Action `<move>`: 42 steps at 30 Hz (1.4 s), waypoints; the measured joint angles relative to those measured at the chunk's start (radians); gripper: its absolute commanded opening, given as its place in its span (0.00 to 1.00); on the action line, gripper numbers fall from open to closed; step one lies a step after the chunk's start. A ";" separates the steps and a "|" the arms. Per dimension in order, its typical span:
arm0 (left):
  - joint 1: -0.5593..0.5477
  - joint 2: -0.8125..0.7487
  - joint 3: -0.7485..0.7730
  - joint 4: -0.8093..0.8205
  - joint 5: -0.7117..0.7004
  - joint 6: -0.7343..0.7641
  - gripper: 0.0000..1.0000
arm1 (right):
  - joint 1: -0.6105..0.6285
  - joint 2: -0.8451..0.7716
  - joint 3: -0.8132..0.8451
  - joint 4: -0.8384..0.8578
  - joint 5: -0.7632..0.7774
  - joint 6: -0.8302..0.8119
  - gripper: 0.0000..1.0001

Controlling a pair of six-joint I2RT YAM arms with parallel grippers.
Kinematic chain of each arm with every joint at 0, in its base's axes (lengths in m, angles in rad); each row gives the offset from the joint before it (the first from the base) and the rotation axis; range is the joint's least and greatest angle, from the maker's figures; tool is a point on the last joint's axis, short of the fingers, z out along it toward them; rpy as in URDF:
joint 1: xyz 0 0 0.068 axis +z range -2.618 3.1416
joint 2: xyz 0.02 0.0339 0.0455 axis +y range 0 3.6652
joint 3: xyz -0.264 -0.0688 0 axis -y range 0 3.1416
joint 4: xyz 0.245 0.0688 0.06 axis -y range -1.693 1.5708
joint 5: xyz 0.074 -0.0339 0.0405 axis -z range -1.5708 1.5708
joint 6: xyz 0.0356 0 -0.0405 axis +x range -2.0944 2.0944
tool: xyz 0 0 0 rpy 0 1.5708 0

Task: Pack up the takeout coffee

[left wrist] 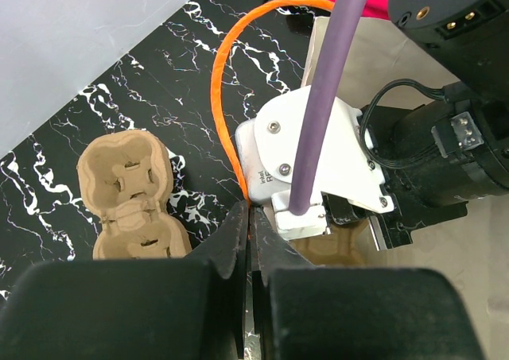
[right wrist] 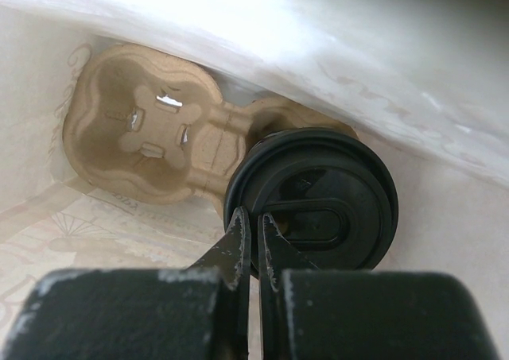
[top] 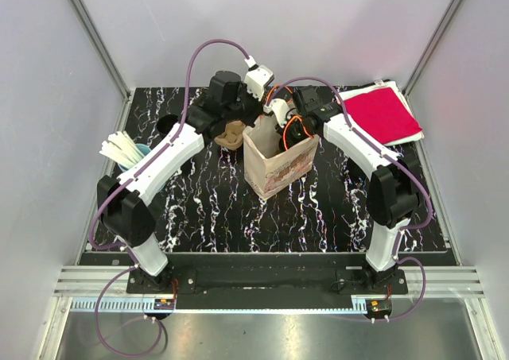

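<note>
A tan paper bag (top: 278, 169) stands open mid-table. Inside it, a brown cardboard cup carrier (right wrist: 135, 129) lies on the bottom. A takeout coffee cup with a black lid (right wrist: 334, 193) sits in the carrier's right-hand slot. My right gripper (right wrist: 257, 217) reaches down into the bag and is shut on the near-left rim of that lid. My left gripper (left wrist: 250, 213) is shut on the bag's upper rim at its far-left side, with table to its left and the bag's inside (left wrist: 342, 245) to its right.
A second cardboard carrier (left wrist: 131, 209) lies on the table just left of the bag. At the back right is a red napkin (top: 382, 112) on white sheets. At the left stand a blue cup of white sticks (top: 127, 149) and a black round thing (top: 169, 125).
</note>
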 measured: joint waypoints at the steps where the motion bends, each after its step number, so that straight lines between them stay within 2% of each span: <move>1: 0.000 0.000 0.000 0.000 0.000 0.000 0.00 | 0.000 0.000 0.000 0.002 0.000 -0.001 0.00; 24: 0.002 0.000 0.000 0.000 -0.008 0.000 0.00 | 0.000 0.006 0.000 0.018 0.001 -0.003 0.00; 42: -0.011 0.000 0.000 0.000 -0.093 -0.002 0.00 | 0.000 0.010 -0.002 0.037 -0.003 -0.005 0.00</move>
